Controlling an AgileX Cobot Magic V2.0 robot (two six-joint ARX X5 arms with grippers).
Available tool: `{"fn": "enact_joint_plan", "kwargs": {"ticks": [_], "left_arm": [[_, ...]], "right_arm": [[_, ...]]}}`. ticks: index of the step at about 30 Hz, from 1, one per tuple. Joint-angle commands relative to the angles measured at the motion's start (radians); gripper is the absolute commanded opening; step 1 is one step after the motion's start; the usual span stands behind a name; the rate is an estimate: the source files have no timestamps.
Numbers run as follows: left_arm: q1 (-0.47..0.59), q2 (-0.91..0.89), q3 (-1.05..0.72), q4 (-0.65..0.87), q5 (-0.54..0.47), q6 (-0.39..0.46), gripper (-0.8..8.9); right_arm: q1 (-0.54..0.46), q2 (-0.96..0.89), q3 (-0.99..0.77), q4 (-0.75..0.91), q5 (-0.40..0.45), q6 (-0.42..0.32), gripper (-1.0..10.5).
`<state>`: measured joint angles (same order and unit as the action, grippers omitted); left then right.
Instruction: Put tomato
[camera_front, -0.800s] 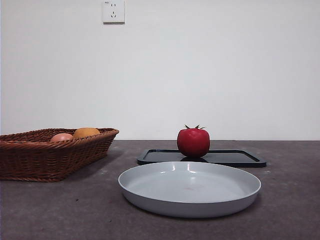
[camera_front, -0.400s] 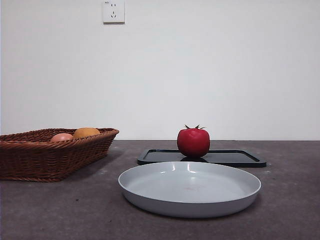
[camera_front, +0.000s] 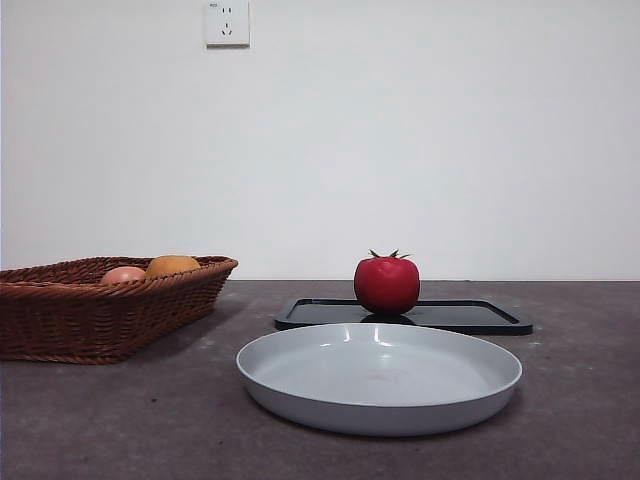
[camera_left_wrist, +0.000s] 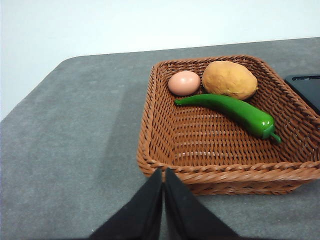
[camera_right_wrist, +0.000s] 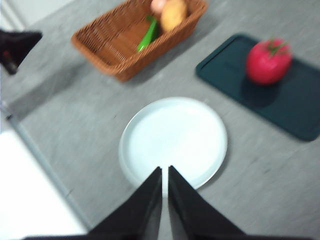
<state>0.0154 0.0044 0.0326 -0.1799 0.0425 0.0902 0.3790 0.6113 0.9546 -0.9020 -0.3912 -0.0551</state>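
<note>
Your tomato (camera_front: 387, 285) sits upright on the black tray (camera_front: 480, 317), near that tray's middle in the front view, green calyx on top, untouched by either arm. The same tomato (camera_right_wrist: 268, 61) shows blurred in the right wrist view, resting on the tray (camera_right_wrist: 295, 112). In front of the tray lies the pale grey plate (camera_front: 300, 385), bare, close to the tray but apart from it. To the left stands the wicker basket (camera_front: 60, 320); over its rim you see a pink-peach fruit (camera_front: 123, 274) and an orange-brown one (camera_front: 172, 265). The left wrist view shows inside the basket (camera_left_wrist: 165, 135): the egg-like pink fruit (camera_left_wrist: 183, 83) and the orange-brown lumpy fruit (camera_left_wrist: 229, 79) side by side against the far wall, with a green chili pepper (camera_left_wrist: 235, 111) lying just in front of them. Your left gripper (camera_left_wrist: 163, 175) hangs off the basket's near rim, fingers pressed together, grasping nothing. Your right gripper (camera_right_wrist: 164, 172) hangs in the air short of the plate, fingers likewise clenched on nothing. All things rest on the dark grey surface (camera_front: 580, 400).
</note>
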Motion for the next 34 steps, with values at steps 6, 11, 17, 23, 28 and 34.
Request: {"fn": "enact_joint_plan", "kwargs": {"ticks": [6,11,17,23,28,34], "left_arm": [[0.001,-0.001,-0.021,-0.007,-0.002,-0.005,0.08],[0.001,-0.001,-0.021,-0.007,-0.002,-0.005,0.08],[0.001,-0.001,-0.021,-0.007,-0.001,-0.005,0.08],[0.001,-0.001,-0.021,-0.008,-0.001,-0.005,0.08],[0.001,-0.001,-0.021,-0.008,-0.001,-0.005,0.08],[0.001,-0.001,-0.021,-0.008,-0.001,-0.005,0.08]], "right_arm": [[-0.218,-0.152,-0.133,0.296,0.000,0.015,0.1],[-0.324,-0.294,-0.365,0.552,0.020,0.023,0.1],[-0.351,-0.444,-0.629,0.790,0.184,0.079,0.1],[-0.351,-0.547,-0.823,0.913,0.307,0.136,0.1],[-0.351,-0.591,-0.921,0.925,0.317,0.150,0.1],[-0.352,-0.608,-0.944,0.854,0.342,0.149,0.1]]}}
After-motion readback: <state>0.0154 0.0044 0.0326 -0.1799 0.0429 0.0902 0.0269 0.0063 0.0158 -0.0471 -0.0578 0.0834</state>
